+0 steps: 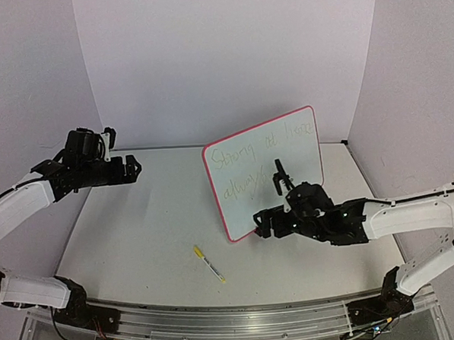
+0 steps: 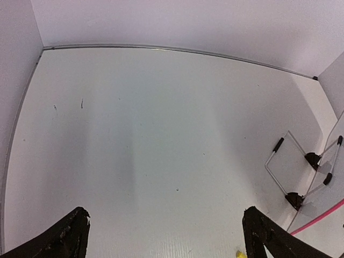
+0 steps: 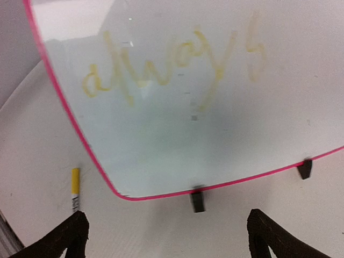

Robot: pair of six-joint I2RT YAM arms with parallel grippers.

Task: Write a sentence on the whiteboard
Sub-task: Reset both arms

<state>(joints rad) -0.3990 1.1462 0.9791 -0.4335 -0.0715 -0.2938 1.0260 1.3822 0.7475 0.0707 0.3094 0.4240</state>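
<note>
- Top view: the board (image 1: 267, 185) stands near upright on the table (image 1: 139, 228), right of centre, its lower left corner nearest the arms.
- The sentence (image 1: 263, 157) runs across the board in two faint yellow-green lines (the upper line is too faint to read surely; the lower looks like "always").
- The right gripper (image 1: 268, 196) is in front of the board's lower half, both fingers down by the bottom rim. Whether a finger touches the board I cannot tell.
- The left gripper (image 1: 134, 169) hangs over the table's left side, well apart from the board, pointing toward it.
- A yellow pen (image 1: 209, 264) lies flat on the table, in front of the board's lower left corner, apart from both grippers.
- Left wrist view: the left gripper (image 2: 166, 242) has its fingers (image 2: 70, 236) spread wide with only bare table (image 2: 161, 134) between them.
- At the right edge shows the board's pink rim (image 2: 321, 217) and its wire stand (image 2: 301, 172) (seen from behind, black-tipped).
- Right wrist view: the right gripper (image 3: 166, 236) is spread wide too, holding nothing, its fingers (image 3: 70, 236) low in the picture.
- The board (image 3: 188, 140) fills most of the view, with "always" (image 3: 172, 64) in yellow cursive.
- Two black feet (image 3: 197, 200) sit under its bottom rim, resting on the table.
- The pen (image 3: 75, 188) lies just left of the board's rounded corner.
</note>
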